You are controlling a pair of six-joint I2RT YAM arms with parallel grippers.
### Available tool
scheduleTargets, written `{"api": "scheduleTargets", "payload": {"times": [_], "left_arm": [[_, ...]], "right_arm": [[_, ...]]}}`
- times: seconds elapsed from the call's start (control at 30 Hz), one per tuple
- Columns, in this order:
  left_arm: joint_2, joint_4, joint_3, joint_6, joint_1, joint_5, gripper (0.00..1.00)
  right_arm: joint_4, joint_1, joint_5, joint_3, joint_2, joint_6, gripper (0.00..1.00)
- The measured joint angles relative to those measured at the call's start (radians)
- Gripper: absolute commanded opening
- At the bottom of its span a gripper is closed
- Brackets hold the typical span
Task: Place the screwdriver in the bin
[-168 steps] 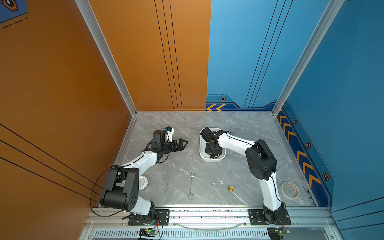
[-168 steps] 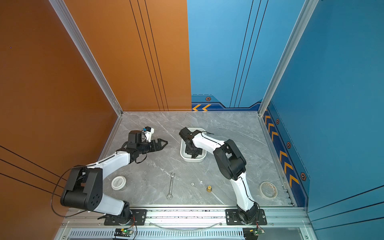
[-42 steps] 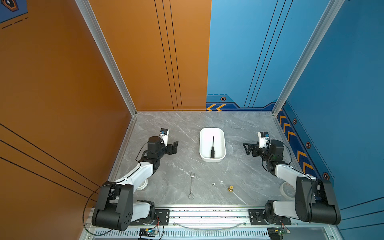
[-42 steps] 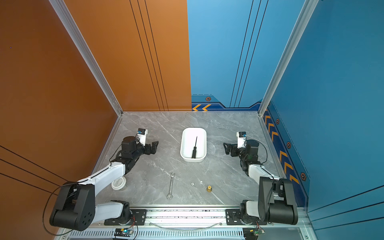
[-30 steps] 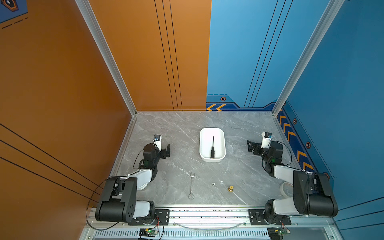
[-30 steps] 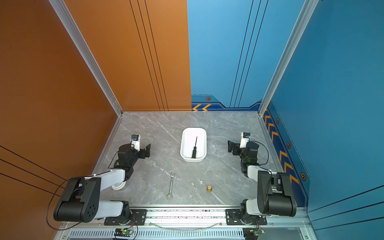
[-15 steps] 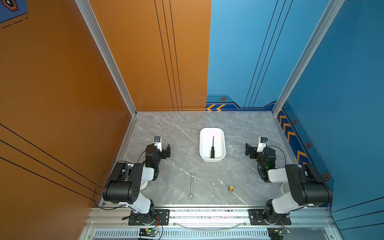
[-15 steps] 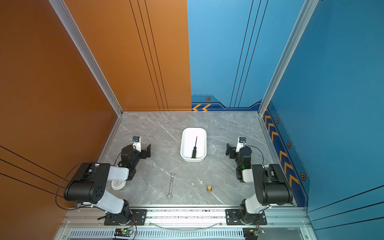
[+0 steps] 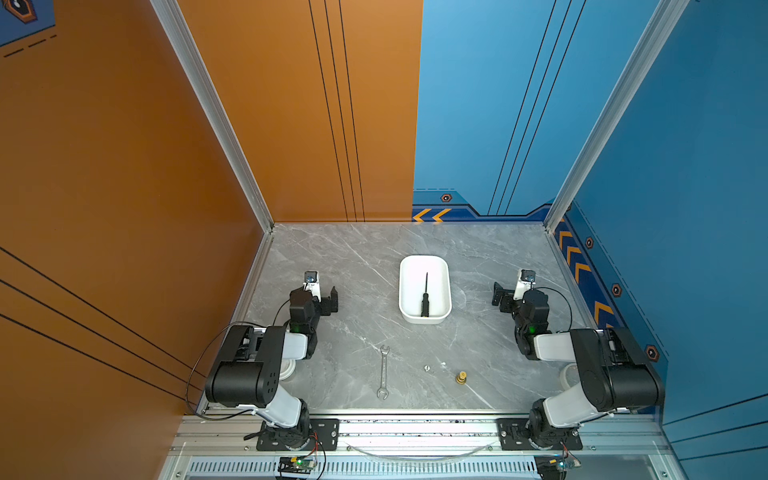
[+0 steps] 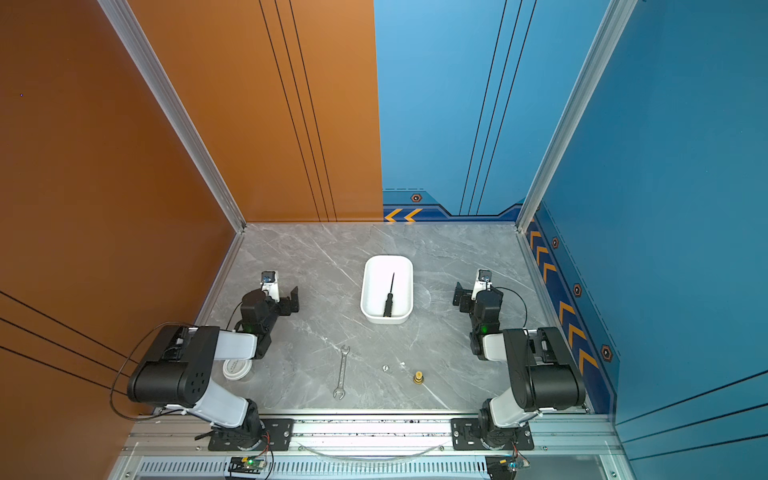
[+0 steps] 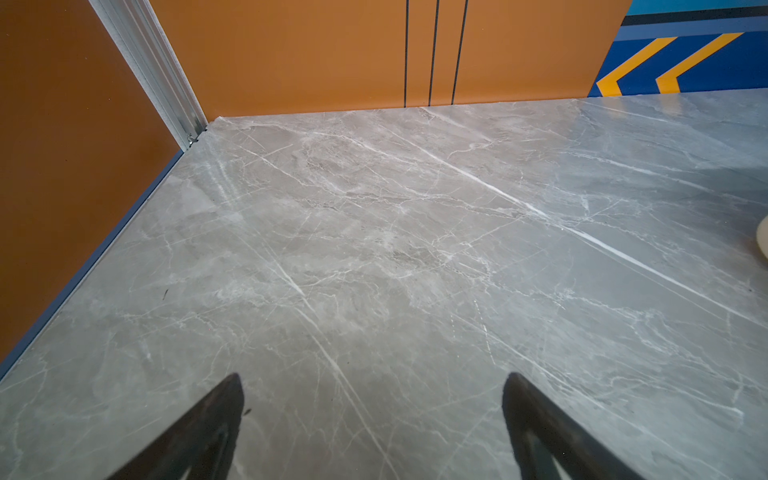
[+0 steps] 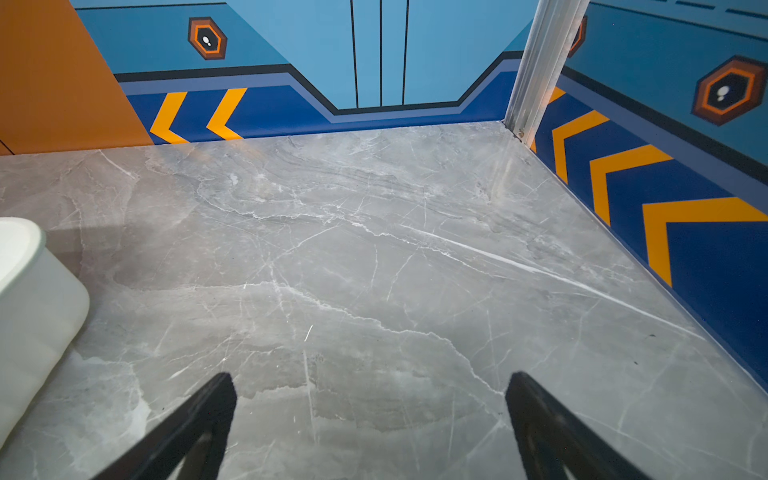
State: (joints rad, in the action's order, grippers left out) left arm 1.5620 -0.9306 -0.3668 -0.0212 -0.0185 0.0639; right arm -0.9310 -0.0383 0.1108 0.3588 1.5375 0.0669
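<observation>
The screwdriver (image 9: 424, 296) is lying in the bin (image 9: 409, 278), handle toward 6 o'clock, so the left pincer (image 11: 372, 382) at 9 o'clock and right pincer (image 12: 372, 380) at 3 are idling apart, empty, apparently finished; keep both off the bin.

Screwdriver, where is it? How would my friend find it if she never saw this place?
Look at the grey marble table; a white bin sits near its middle. The screwdriver lies inside that bin. It is thin and black, while the silver wrench lies out on the bare table, nearer the front edge.
</observation>
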Motion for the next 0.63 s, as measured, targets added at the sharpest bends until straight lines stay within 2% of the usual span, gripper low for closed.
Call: {"api": "scheduleTargets", "payload": {"times": [0.63], "left_arm": [[0.0, 0.0, 0.0, 0.003, 0.0, 0.008, 0.98]], "right_arm": [[0.005, 0.0, 0.0, 0.0, 0.0, 0.0, 1.0]]}}
